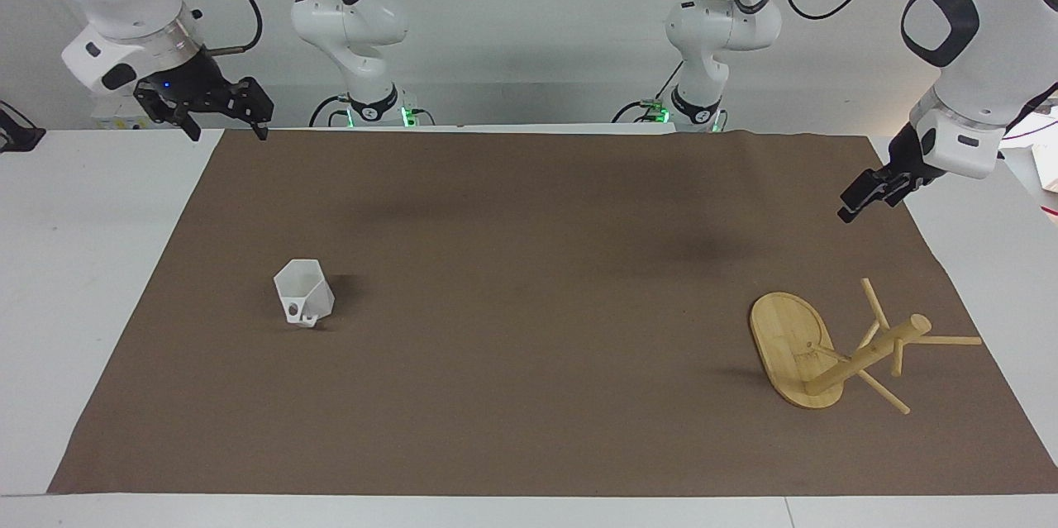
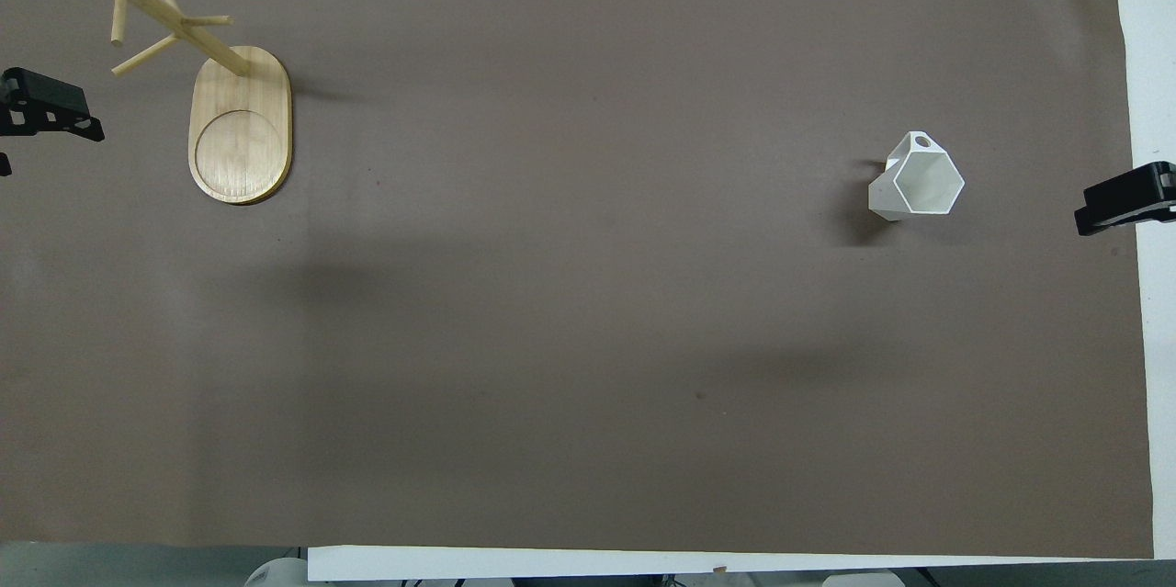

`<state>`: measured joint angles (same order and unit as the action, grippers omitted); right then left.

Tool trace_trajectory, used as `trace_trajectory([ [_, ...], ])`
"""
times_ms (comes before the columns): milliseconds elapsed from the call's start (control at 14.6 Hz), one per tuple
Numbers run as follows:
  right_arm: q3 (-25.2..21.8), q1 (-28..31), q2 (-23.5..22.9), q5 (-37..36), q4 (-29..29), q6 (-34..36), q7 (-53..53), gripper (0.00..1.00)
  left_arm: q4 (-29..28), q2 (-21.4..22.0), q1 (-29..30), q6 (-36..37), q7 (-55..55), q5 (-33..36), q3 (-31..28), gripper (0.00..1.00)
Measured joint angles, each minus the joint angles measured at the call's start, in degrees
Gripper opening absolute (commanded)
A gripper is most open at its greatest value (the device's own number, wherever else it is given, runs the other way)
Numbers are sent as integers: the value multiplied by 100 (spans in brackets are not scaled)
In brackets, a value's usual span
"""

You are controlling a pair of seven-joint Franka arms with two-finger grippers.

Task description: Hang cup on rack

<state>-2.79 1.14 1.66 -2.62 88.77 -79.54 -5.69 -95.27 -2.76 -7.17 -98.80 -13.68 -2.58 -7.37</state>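
White plastic: 1 cup [image 1: 303, 292] stands on the brown mat [image 1: 529, 396] toward the right arm's end, handle pointing away from the robots. 1 bamboo rack [image 1: 835, 350] stands toward the left arm's end, well apart. 2 grippers, left [image 1: 868, 193] and right [image 1: 216, 116], hang open and empty over the mat edges. The facing view shows both arms
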Motion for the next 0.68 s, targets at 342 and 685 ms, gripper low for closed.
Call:
trace_trajectory([
  [342,3,0,-1,0,0,-2,0,100,0,0,0,0,0,0,0,100],
  [685,11,-4,-1,0,22,57,-52,100,0,0,0,0,0,0,0,100],
])
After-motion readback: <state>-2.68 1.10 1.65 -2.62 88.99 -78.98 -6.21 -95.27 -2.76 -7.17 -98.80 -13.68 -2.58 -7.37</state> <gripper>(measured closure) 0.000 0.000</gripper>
